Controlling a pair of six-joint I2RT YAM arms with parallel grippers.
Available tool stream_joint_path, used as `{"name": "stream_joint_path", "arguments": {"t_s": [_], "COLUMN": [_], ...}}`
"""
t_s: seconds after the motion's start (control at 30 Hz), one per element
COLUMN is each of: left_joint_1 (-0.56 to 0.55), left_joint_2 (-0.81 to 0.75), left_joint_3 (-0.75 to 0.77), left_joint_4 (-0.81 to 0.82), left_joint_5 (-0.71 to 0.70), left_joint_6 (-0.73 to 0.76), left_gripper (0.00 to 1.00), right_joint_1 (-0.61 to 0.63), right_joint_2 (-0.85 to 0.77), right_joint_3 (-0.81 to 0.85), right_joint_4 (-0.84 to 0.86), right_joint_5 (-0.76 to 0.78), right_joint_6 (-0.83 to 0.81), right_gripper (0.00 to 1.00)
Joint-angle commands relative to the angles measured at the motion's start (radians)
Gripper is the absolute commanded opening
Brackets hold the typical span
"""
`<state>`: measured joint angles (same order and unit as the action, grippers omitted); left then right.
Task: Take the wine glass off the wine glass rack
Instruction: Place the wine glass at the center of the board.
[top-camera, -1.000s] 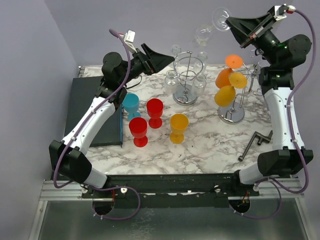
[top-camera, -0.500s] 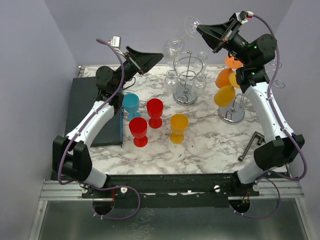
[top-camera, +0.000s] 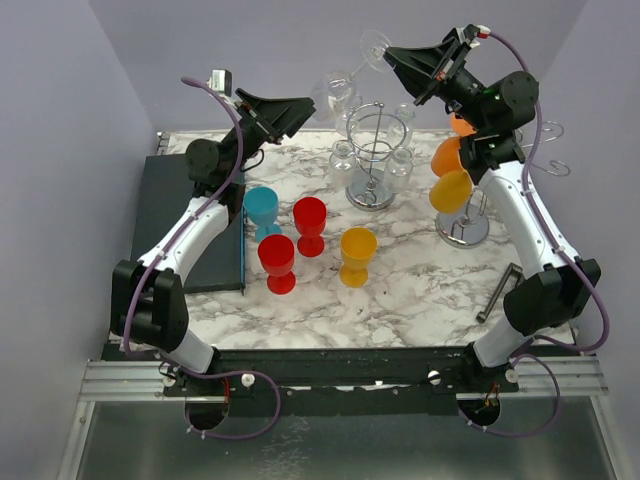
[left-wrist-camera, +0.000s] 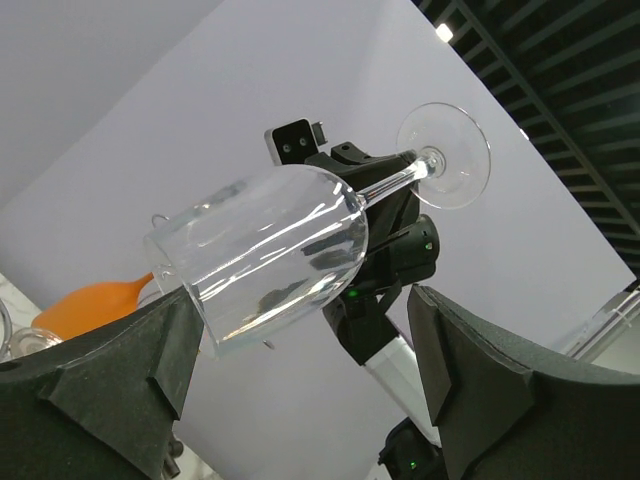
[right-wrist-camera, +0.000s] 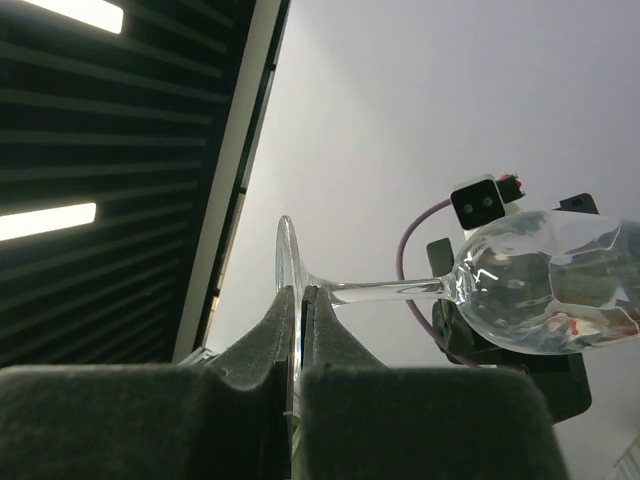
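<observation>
A clear wine glass (top-camera: 337, 92) hangs in the air at the back of the table, lying nearly on its side. My right gripper (top-camera: 388, 55) is shut on the rim of its foot (right-wrist-camera: 286, 262), with the stem and bowl (right-wrist-camera: 540, 290) pointing away to the left. My left gripper (top-camera: 306, 106) is open just beside the bowl. In the left wrist view the bowl (left-wrist-camera: 265, 245) hangs just above the gap between my two wide-apart fingers (left-wrist-camera: 100, 370). The wire wine glass rack (top-camera: 373, 150) stands below with other clear glasses on it.
A second stand (top-camera: 462, 228) with orange glasses is at the right. A blue goblet (top-camera: 262, 208), two red goblets (top-camera: 310, 222) and a yellow one (top-camera: 358, 252) stand mid-table. A dark board (top-camera: 190, 220) lies left, a metal crank (top-camera: 505, 288) right.
The right arm has carried the glass leftward over the wire rack. The left gripper has risen and drawn back to the left, staying open.
</observation>
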<state>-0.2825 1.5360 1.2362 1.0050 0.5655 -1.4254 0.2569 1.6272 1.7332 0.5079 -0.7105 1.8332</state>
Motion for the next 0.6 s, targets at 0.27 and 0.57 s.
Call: {"name": "stream_joint_path", "arguments": {"t_s": [0.27,0.57], "left_joint_1": [0.0,-0.002], "left_joint_2": [-0.018,-0.058], "left_joint_3": [-0.005,0.03], "left_joint_4": [0.359,0.408], "left_joint_5": [0.009,-0.02], "left_joint_6": [-0.319,-0.398], "left_gripper": [0.76,0.66], "right_joint_1": [0.015,0.028], "right_joint_2": [0.064,0.079], "right_joint_3": [0.042,0.056], "right_joint_4": [0.156,0.153], "right_joint_5": [-0.006,0.003], "right_joint_6": [0.127,0.145], "right_gripper": [0.01,0.01]}}
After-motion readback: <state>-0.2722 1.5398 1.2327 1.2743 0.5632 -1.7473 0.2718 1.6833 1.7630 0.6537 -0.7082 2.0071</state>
